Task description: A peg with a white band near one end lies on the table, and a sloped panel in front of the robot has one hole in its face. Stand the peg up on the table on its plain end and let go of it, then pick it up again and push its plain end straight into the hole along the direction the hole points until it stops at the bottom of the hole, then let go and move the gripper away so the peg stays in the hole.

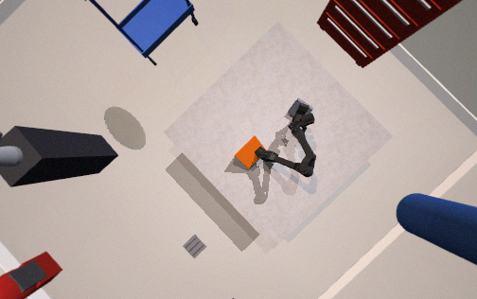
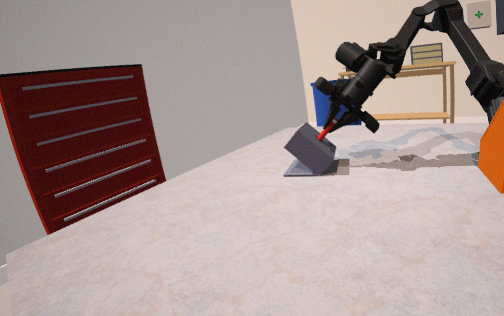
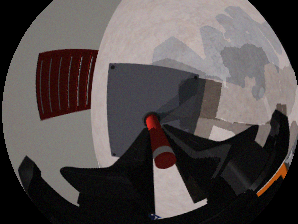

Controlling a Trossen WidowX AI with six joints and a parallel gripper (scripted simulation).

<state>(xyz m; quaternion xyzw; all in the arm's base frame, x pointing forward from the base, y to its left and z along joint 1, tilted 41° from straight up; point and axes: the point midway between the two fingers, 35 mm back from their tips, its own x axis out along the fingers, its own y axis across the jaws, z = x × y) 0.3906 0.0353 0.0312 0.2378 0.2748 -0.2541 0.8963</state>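
Note:
The red peg (image 2: 324,133) (image 3: 156,136) is held at a slant, in line with the hole's direction. Its banded end is toward the gripper; the band looks grey in the wrist view. Its plain end is in the mouth of the hole in the grey sloped panel (image 1: 293,110) (image 2: 306,149) (image 3: 130,95). How deep it sits is hidden. My gripper (image 2: 329,127) (image 3: 155,130) is shut on the peg, with its fingers on either side, just off the panel's face and tilted down toward it.
An orange block (image 1: 248,151) (image 2: 494,150) stands by the arm's base. The arm reaches from there over the pale table (image 1: 227,109) (image 2: 225,225). A red drawer cabinet (image 1: 374,28) (image 2: 90,140) (image 3: 65,82) stands beyond the table.

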